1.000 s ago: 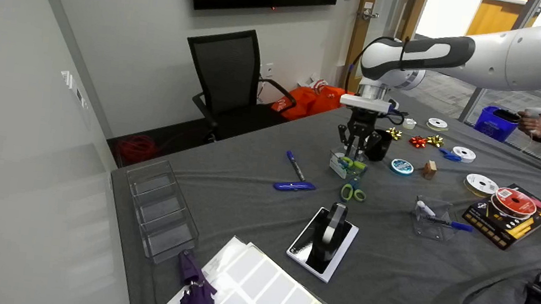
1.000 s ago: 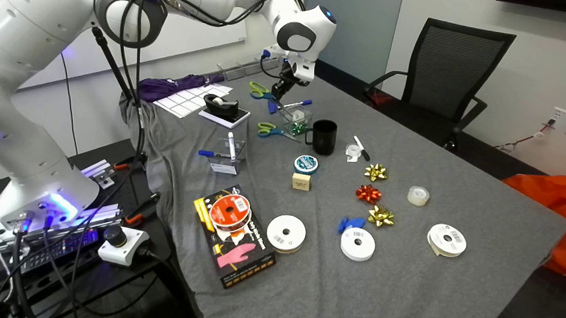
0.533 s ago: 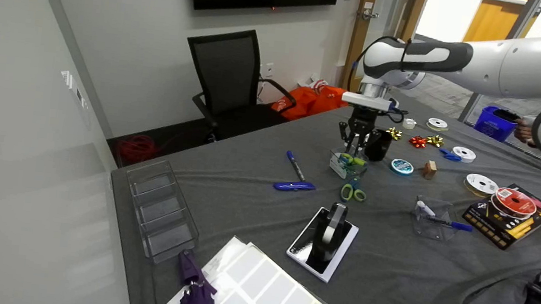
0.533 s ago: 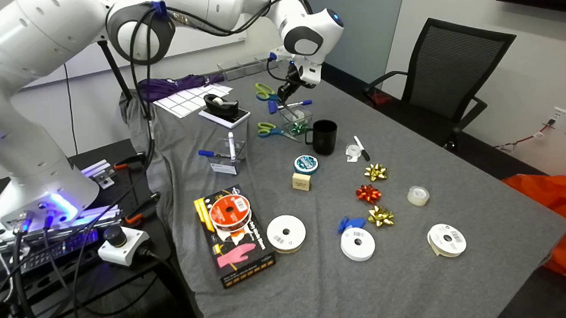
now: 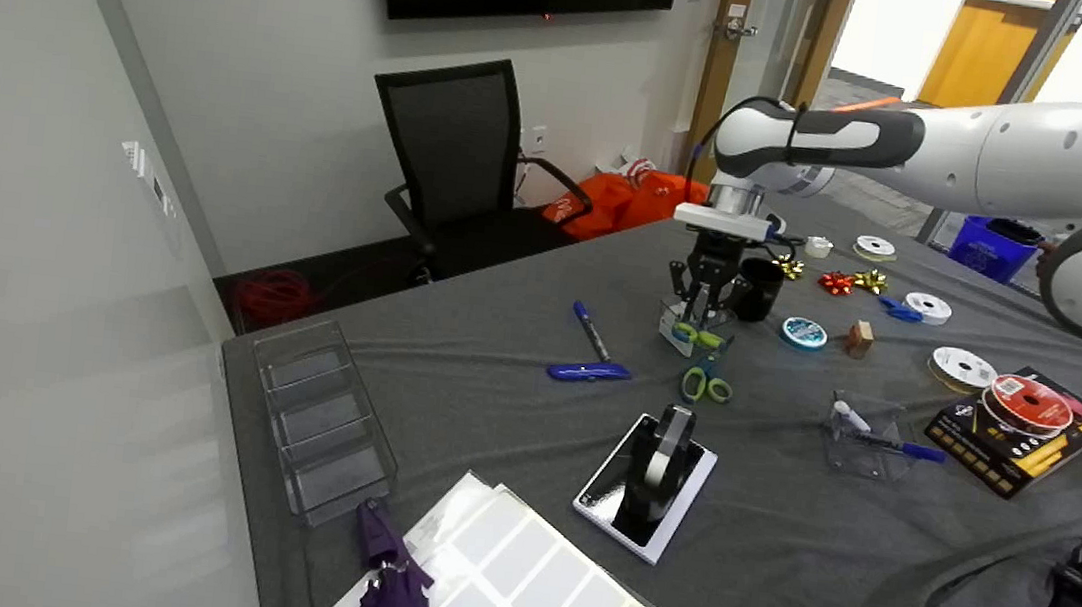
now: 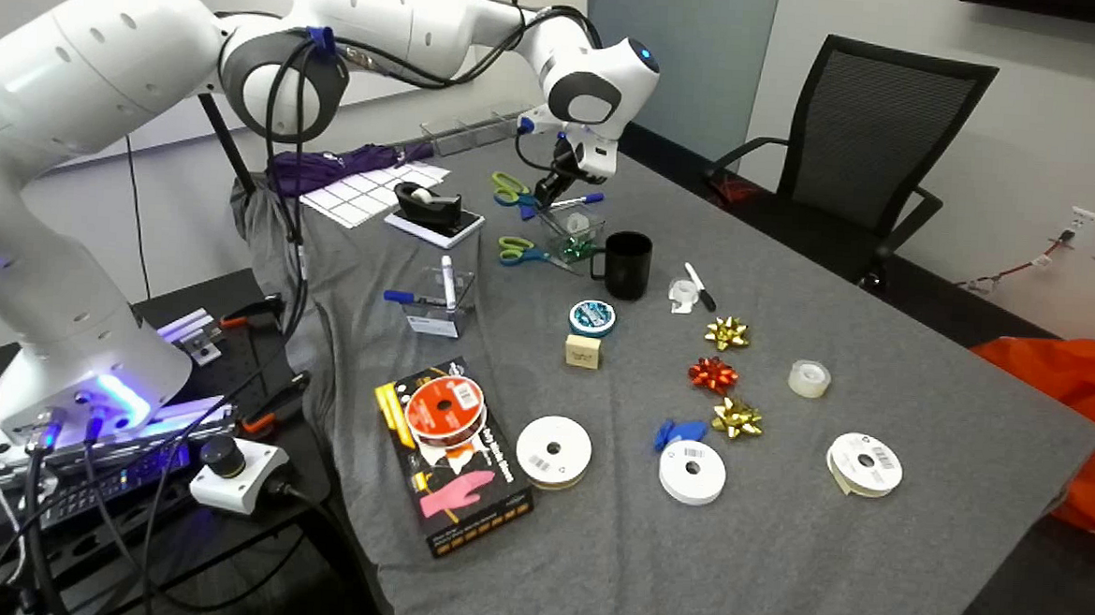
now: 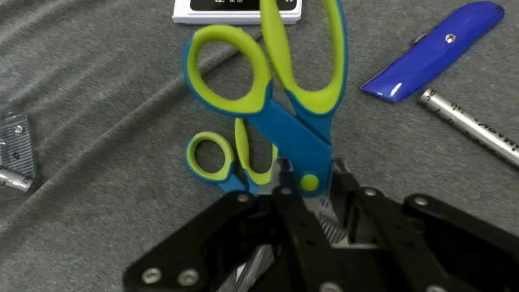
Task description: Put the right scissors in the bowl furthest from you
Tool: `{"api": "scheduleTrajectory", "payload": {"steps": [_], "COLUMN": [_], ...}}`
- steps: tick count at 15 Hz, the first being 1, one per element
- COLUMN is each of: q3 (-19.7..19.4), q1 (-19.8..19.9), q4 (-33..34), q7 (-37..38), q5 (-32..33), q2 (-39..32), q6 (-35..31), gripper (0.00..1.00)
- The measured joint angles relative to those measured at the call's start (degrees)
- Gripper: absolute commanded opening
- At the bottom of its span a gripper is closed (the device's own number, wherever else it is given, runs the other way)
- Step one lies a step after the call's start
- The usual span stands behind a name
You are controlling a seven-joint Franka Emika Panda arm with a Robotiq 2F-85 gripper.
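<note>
A pair of scissors [image 7: 302, 134] with bright green and blue handles is held in my gripper [image 7: 310, 172], gripped at the pivot with the handles pointing out. The held scissors also show in both exterior views [image 5: 698, 337] [image 6: 513, 190]. A similar pair [image 7: 233, 184] lies on the table below; it also shows in an exterior view [image 6: 525, 253]. I cannot tell the two apart by colour. My gripper [image 6: 548, 195] is low at a clear box [image 6: 548, 225] holding white tape and a green bow. The held blades are mostly hidden, so I cannot tell whether they are inside it.
A black mug [image 6: 627, 265] stands beside the clear box. Another clear box [image 6: 432, 322] holds markers. A clear divided tray [image 5: 322, 431] lies at the table's end. A tape dispenser [image 5: 664, 472], a blue cutter [image 7: 429, 56] and a silver marker [image 7: 472, 125] lie near.
My gripper has shifted slightly and come down at the clear box, with the scissors still held. The arm's elbow is lower. The things on the table have not moved.
</note>
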State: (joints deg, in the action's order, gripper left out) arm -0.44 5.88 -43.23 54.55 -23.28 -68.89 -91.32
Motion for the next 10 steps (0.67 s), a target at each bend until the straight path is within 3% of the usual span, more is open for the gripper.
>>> {"api": "scheduleTrajectory", "payload": {"steps": [10], "q3": [0.02], "q1": [0.35], "q4": [1.13], "q7": [0.00], "q5": [0.01], "q2": [-0.75], "q6": [-0.02], "gripper": [0.06]}}
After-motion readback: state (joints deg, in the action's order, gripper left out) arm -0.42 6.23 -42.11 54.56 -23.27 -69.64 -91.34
